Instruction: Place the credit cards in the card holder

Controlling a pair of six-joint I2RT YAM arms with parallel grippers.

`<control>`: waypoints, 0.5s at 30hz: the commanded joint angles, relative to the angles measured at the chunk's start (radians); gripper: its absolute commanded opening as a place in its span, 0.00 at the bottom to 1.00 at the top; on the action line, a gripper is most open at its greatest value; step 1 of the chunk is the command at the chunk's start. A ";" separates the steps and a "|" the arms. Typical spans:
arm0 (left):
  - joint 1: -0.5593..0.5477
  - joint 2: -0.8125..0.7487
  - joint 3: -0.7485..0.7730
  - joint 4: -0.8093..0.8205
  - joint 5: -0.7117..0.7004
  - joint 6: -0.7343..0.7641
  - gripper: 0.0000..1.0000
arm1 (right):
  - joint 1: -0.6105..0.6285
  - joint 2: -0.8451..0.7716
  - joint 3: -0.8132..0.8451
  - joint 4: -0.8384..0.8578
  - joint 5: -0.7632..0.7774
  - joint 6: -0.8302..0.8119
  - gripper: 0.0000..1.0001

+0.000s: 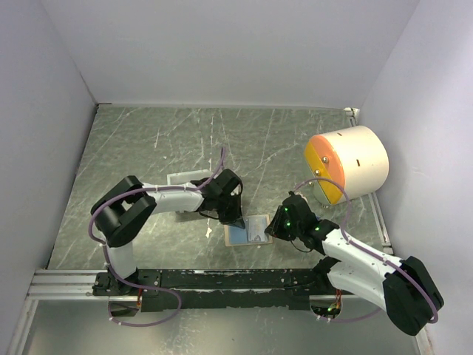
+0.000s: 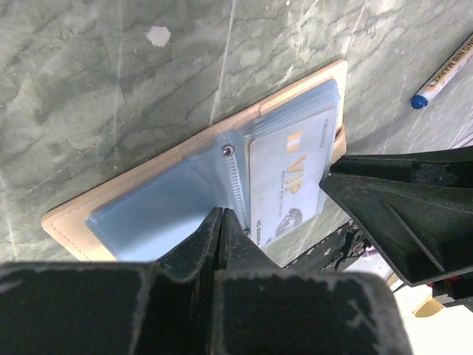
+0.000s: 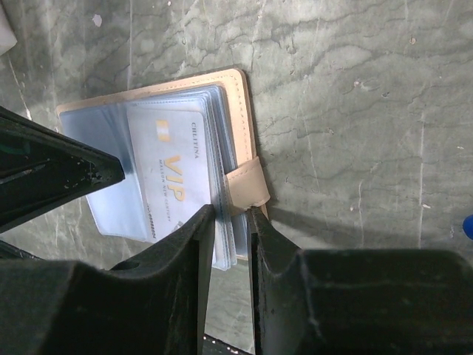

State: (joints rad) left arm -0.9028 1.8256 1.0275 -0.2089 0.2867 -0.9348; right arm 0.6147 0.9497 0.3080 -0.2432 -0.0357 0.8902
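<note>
The tan card holder [image 1: 247,231] lies open on the table between both arms, showing clear blue sleeves [image 2: 148,211]. A white credit card marked VIP [image 2: 288,177] sits in the top sleeve [image 3: 174,170]. My left gripper [image 2: 222,214] is shut with nothing between its jaws, and its tips rest on the sleeves by the spine [image 1: 235,218]. My right gripper [image 3: 230,214] is closed narrowly on the holder's right edge, with the snap tab [image 3: 247,185] and the sleeve edges between its jaws [image 1: 275,225]. Other credit cards are out of view.
A white tray [image 1: 188,178] sits just behind the left gripper. A cream cylinder with an orange face [image 1: 347,166] stands at the right. A blue-capped pen [image 2: 443,74] lies beyond the holder. White walls enclose the table on three sides.
</note>
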 commanded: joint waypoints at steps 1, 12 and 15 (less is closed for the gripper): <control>-0.017 0.005 0.023 -0.006 -0.002 0.017 0.07 | 0.001 0.001 -0.014 0.004 -0.004 0.007 0.24; -0.051 0.067 0.084 0.014 0.047 0.010 0.07 | 0.002 -0.002 -0.021 0.015 -0.008 0.012 0.24; -0.055 0.071 0.098 0.023 0.058 0.003 0.07 | 0.002 -0.004 -0.023 0.021 -0.011 0.012 0.24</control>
State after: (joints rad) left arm -0.9398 1.8755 1.0744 -0.2184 0.2996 -0.9276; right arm 0.6147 0.9497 0.3042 -0.2356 -0.0380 0.8970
